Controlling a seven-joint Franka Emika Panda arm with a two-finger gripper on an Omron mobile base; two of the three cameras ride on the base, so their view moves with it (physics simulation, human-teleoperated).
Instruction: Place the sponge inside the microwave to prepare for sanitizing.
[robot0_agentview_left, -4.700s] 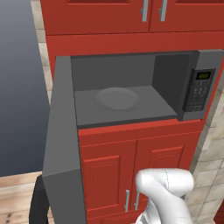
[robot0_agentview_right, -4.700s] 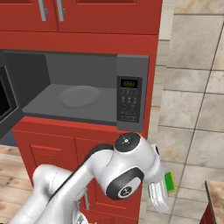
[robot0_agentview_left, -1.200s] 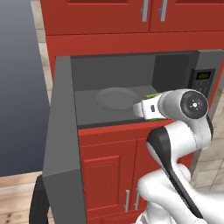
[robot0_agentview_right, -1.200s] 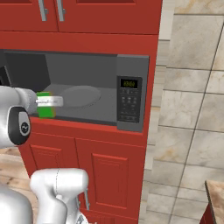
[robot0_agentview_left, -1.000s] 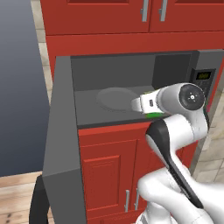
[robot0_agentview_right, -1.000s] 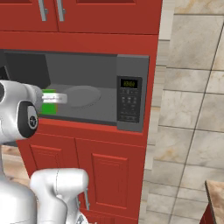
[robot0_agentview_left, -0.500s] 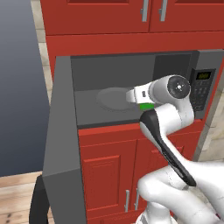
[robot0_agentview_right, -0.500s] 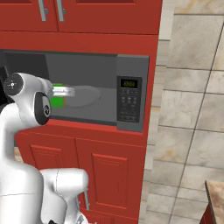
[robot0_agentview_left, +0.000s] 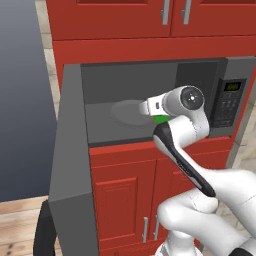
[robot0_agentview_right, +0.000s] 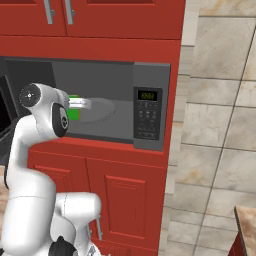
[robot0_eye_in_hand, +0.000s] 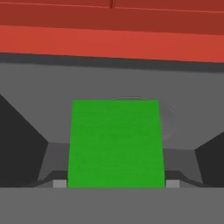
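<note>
Figure. Carrying the sponge into the oven cavity. The claw (robot0_agentview_left: 151, 106) is clamped on the sponge (robot0_eye_in_hand: 116, 143), a bright green block that sits between the two fingers and projects forward past them; in the left base view a green edge (robot0_agentview_left: 160, 118) shows just under the white hand. The hand is held tilted and points forward and down into the microwave (robot0_agentview_right: 150, 75): the cavity is low and wide, so the reach must clear both its ceiling and its floor.

The door (robot0_agentview_left: 72, 170) hangs wide open at the left, swung out toward the robot, which leaves the whole mouth of the cavity free; the arm comes in from the right of the door, so the two do not meet. The keypad panel (robot0_agentview_right: 147, 114) with its green display stands at the right of the opening, apart from the arm.

In the hand view the round turntable (robot0_eye_in_hand: 168, 119) lies beyond and below the sponge, on the cavity floor. The sponge hangs above the floor, near the front of the plate, and appears not to touch it; how far past the sill it has come cannot be told exactly. The red cabinets (robot0_agentview_left: 130, 17) above and below frame the oven.

Judged from this, the sponge is at the threshold of placement: it remains held and has yet to be lowered and released.
</note>
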